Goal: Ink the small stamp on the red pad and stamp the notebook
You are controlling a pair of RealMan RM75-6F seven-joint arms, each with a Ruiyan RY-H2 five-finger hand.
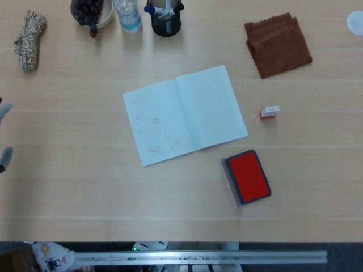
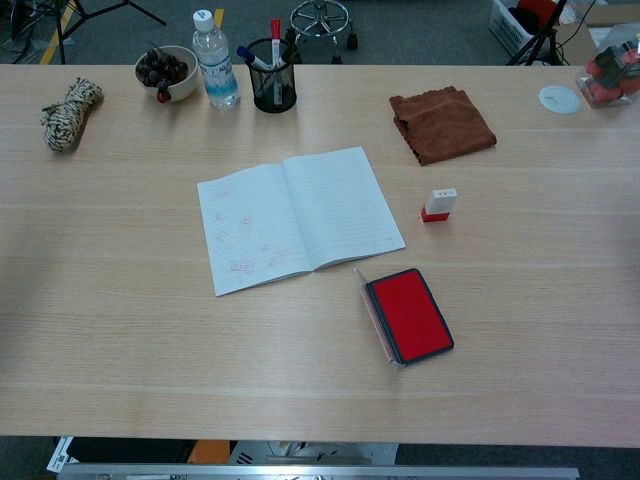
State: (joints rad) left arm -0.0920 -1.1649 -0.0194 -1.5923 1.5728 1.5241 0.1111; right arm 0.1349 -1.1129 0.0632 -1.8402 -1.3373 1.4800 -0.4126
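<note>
Pale wood-grain covers the worktop [image 2: 120, 330], and near its middle lies the open notebook [image 2: 298, 218], tilted, with faint red stamp marks on its left page and the right page lined and unmarked. Toward the far right sits a brown folded cloth [image 2: 441, 124]. Nearer the front edge, right of the notebook's lower corner, the red ink pad [image 2: 409, 315] lies open, its lid folded out along its left side. Along the far edge stand a clear water bottle [image 2: 215, 62], a black mesh pen cup [image 2: 272, 76] holding markers, and a white bowl of dark fruit [image 2: 166, 70]; a coil of striped rope [image 2: 68, 114] rests at the far left corner. The small stamp [image 2: 439, 205], white over a red base, stands upright between the cloth and the ink pad, apart from both. At the left edge of the head view only grey fingertips of the left hand [image 1: 4, 136] show, spread apart and touching nothing; the right hand is out of sight.
</note>
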